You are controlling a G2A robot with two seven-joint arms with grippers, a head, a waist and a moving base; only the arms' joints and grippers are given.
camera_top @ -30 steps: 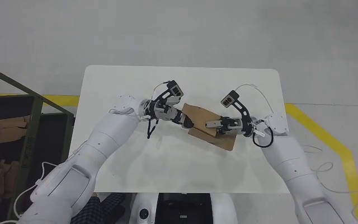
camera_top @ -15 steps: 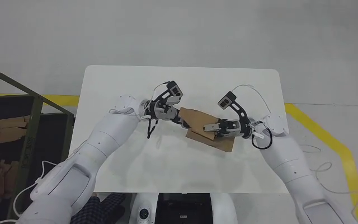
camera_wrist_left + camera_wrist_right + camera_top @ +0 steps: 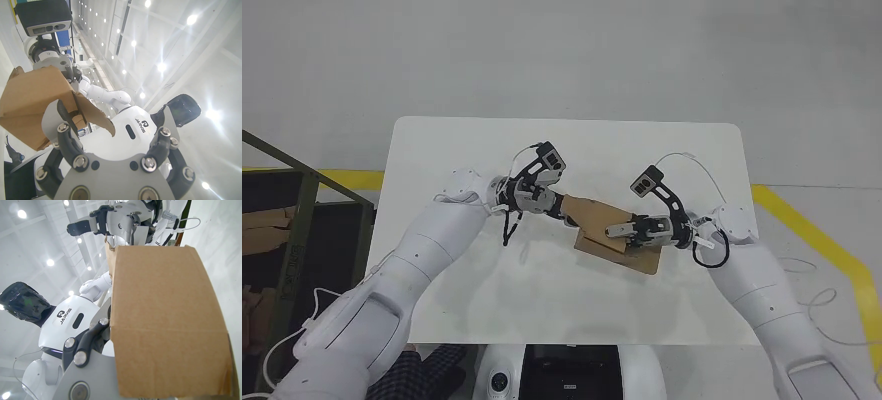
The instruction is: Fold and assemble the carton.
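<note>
Nearest the robot: a strip of white bench (image 3: 502, 300).

Next, about mid-bench and a little right of centre, is the carton (image 3: 627, 245). It is brown cardboard, raised. Its lowest panel is well clear of the bench top and an upper panel is lifted into a shallow box shape. It sits aslant, the left end farther from the robot and the right end nearer.

Right tool (image 3: 614, 230) is on the carton's upper side near its middle, with the arm coming in from the right. In the right wrist view a broad cardboard wall stands hard against the tool's body and covers much of it. The tool is clenched on the cardboard.

Left tool (image 3: 112, 106) is at the carton's left end and released, spread wide with nothing between.
- One finger (image 3: 65, 115) sits right at the carton's open end, beside a loose flap (image 3: 98, 117) with a ragged edge that swings out of the opening. Whether it touches the board is not certain.
- The other finger (image 3: 166, 121) stands well apart from any cardboard.

The two tools face each other along the carton — near one another, with the board between them.

Farther out, a thin white cable (image 3: 692, 158) loops above the right wrist, over the far half of the bench.

Beyond the bench:
- grey floor (image 3: 542, 60);
- a yellow line (image 3: 812, 232) running off to the right;
- a dark rack (image 3: 277, 200) just off the bench's left side.
</note>
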